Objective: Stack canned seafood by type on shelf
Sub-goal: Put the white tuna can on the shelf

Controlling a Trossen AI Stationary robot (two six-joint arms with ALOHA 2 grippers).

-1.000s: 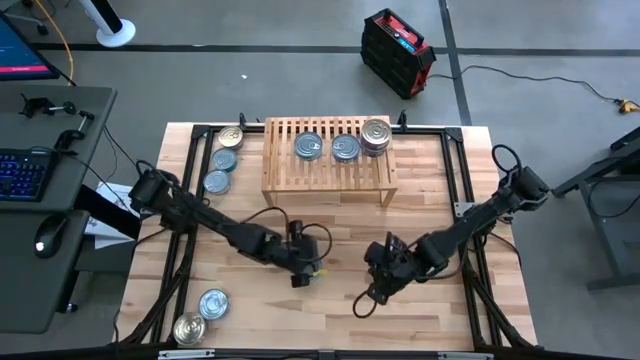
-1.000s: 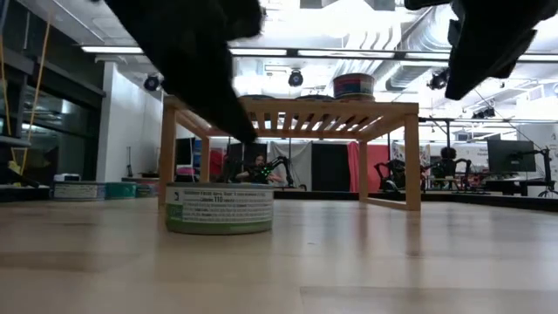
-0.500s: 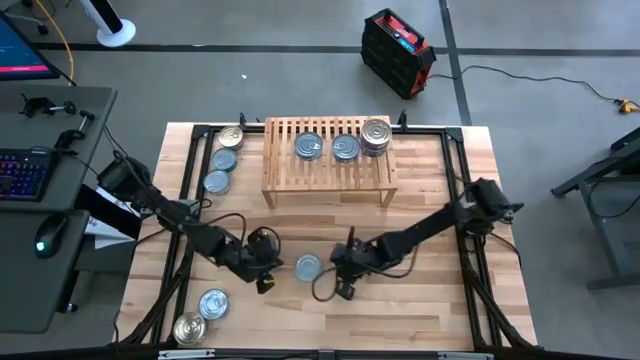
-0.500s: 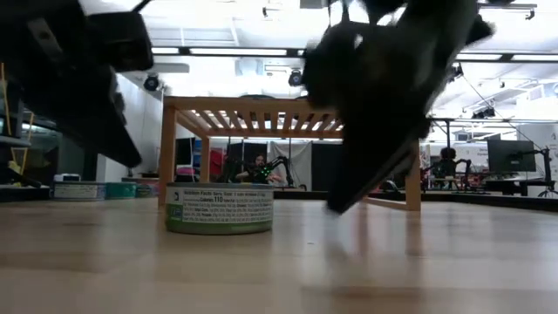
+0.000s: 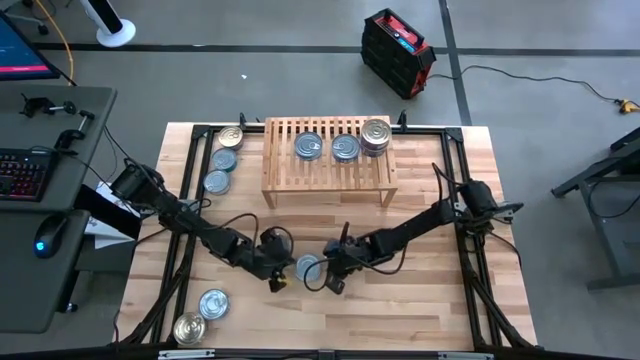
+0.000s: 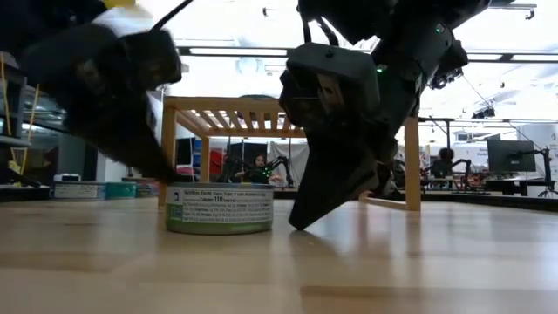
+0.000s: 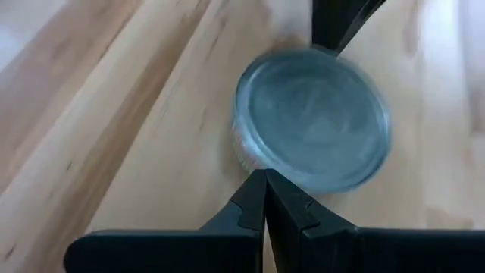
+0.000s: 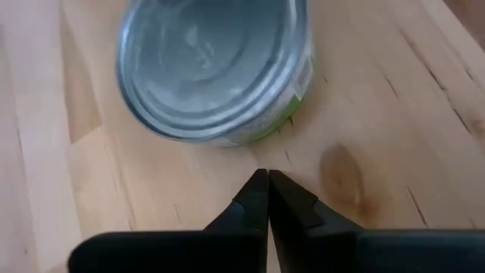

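A flat round tin with a bluish-silver lid (image 5: 308,267) and a green-and-white label (image 6: 219,208) stands on the wooden table between my two grippers. My left gripper (image 5: 277,279) is shut, its tip (image 7: 265,178) at the tin's left wall. My right gripper (image 5: 333,279) is also shut. Its tip (image 8: 266,176) is low over the table, a small gap from the tin's right wall (image 8: 292,98). The slatted shelf (image 5: 328,178) bears two bluish tins (image 5: 309,146) (image 5: 346,147) and a taller stack (image 5: 376,134). My left gripper has its shut fingertips right at the tin's side wall (image 7: 250,155), slanting down from the table's left. I cannot tell whether they touch it. The tin stands flat on the table.
Three tins (image 5: 225,159) lie in a row at the table's far left, beside the shelf. Two more (image 5: 213,304) (image 5: 189,329) lie at the near left corner. The shelf's legs (image 6: 167,157) stand behind the tin. A desk with a keyboard (image 5: 22,172) is left of the table.
My left gripper drew off from over the tin toward the table's left edge, uncovering it, then came part-way back to its left wall. My right gripper swung left and down to the tin's right side. The tin kept its place.
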